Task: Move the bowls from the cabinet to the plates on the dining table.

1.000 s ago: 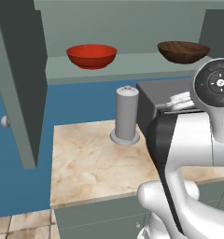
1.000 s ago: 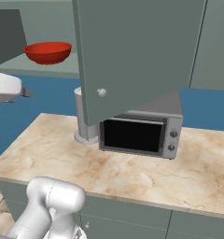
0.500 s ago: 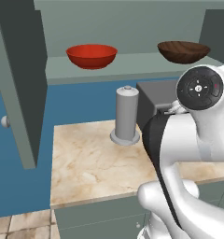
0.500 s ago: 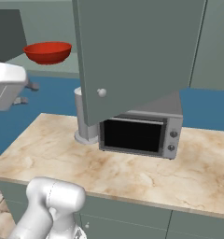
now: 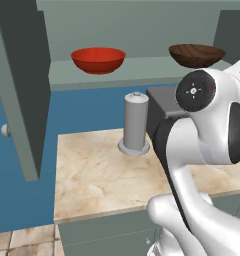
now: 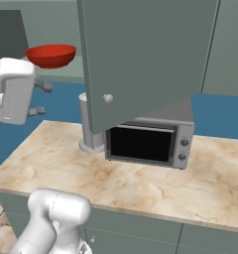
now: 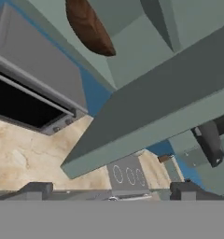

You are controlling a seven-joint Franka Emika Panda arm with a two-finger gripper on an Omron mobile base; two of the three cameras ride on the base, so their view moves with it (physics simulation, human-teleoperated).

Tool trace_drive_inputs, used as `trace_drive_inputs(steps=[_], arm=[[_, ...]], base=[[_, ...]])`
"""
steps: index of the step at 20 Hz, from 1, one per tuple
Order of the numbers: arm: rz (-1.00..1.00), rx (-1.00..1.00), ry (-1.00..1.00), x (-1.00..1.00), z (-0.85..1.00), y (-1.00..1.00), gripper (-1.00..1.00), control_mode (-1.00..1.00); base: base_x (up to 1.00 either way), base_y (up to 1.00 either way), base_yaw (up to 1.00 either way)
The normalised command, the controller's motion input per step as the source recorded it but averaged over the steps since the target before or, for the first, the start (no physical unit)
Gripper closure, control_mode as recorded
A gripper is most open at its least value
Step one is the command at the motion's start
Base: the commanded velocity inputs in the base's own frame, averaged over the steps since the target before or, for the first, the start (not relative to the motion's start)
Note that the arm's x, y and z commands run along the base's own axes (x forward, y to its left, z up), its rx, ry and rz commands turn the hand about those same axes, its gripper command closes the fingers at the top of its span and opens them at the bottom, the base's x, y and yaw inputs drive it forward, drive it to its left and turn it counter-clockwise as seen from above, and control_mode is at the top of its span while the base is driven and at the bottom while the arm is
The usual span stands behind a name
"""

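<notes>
The gripper (image 6: 40, 99) stands with jaws wide and empty, raised toward the open cabinet (image 6: 146, 54). The red bowl (image 6: 50, 54) sits on the shelf; the wood-grain bowl (image 7: 89, 27) lies further along, both probably awaiting pickup.

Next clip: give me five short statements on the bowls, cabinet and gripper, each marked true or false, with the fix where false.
1. The red bowl sits on the cabinet shelf. True.
2. The brown bowl lies on the counter. False: it is on the same shelf, to the right of the red one in the left base view.
3. The gripper is shut on the red bowl. False: it is open and holds nothing.
4. A grey cylinder stands on the counter beside the toaster oven. True.
5. The cabinet door is closed. False: it stands open, knob towards the right base camera.
</notes>
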Motion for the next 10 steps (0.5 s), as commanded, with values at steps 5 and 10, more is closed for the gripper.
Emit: trace_drive_inputs(steps=[5,10], arm=[[-0.15,-0.07,0.11,0.15,0.07,-0.12,-1.00,-1.00],[-0.14,-0.08,0.06,0.35,0.00,0.00,-1.00,-1.00]], base=[[0.00,0.00,0.00],[0.00,0.00,0.00]])
